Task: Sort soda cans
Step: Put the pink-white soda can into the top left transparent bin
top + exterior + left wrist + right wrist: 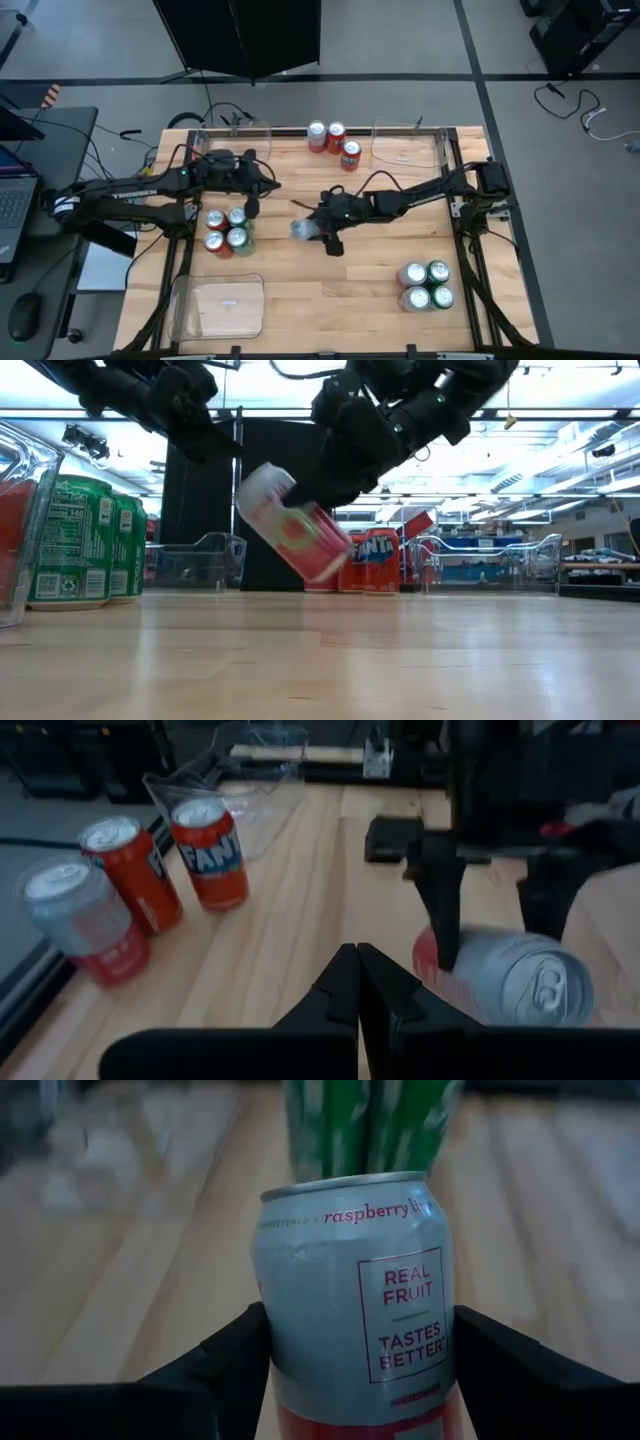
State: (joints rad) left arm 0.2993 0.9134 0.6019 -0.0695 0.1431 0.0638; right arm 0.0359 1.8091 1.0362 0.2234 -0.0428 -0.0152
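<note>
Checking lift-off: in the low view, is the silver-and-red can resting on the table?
No, the silver-and-red can hangs tilted in the right end effector, clear of the table.

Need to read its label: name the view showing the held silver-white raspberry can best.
Right wrist view: the silver-white raspberry can fills the frame between the right gripper fingers, print readable. Low view shows it tilted; left wrist, its top; high view, tiny.

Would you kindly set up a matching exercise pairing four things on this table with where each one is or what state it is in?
Things:
1. raspberry can
2. left end effector
3. three cans
4. empty clear tray

States or places:
A. shut, holding nothing
B. near left corner of the table
C. tilted, gripped by the right end effector above the wood
D. standing together at the far edge

Pairs: 1-C, 2-A, 3-D, 4-B
</note>
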